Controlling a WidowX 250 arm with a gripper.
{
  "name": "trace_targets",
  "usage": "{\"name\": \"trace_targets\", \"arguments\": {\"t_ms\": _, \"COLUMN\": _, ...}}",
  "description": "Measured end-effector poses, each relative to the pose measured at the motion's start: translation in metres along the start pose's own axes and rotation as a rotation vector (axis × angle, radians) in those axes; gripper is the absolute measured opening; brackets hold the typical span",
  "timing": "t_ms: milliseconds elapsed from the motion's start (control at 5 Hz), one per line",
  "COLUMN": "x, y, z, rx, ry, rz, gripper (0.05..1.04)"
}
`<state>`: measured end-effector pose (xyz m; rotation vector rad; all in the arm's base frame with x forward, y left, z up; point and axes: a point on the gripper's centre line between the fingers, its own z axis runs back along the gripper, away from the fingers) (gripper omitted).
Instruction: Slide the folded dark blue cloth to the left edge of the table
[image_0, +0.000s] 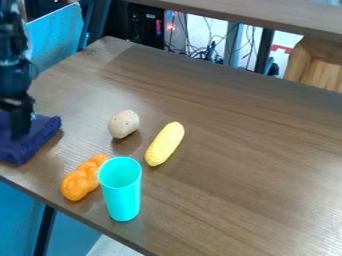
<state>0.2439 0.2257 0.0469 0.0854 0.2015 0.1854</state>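
Nearest the camera, a turquoise plastic cup (123, 200) stands upright by the near edge of a brown wooden table (254, 165), whose surface stretches wide to the right. Thick, folded and dark blue, a cloth (44, 131) lies at the frame's left edge under the black gripper (21, 134), perhaps touching it; whether the jaws are open or closed, I cannot tell. An orange braided toy bread (81, 181) lies between cloth and cup; a beige toy potato (123, 124) and yellow toy corn (165, 144) lie beyond.
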Motion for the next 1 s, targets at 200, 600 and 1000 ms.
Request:
{"name": "trace_targets", "arguments": {"t_ms": 200, "x": 0.018, "y": -0.020, "z": 0.013, "rx": 0.000, "ry": -0.051, "rz": -0.088, "gripper": 1.001}}
{"name": "trace_targets", "arguments": {"t_ms": 600, "x": 0.053, "y": -0.073, "z": 0.047, "rx": -0.030, "ry": -0.153, "rz": -0.250, "gripper": 1.001}}
{"name": "trace_targets", "arguments": {"t_ms": 1000, "x": 0.034, "y": -0.119, "z": 0.064, "rx": -0.076, "ry": -0.103, "rz": -0.309, "gripper": 1.001}}
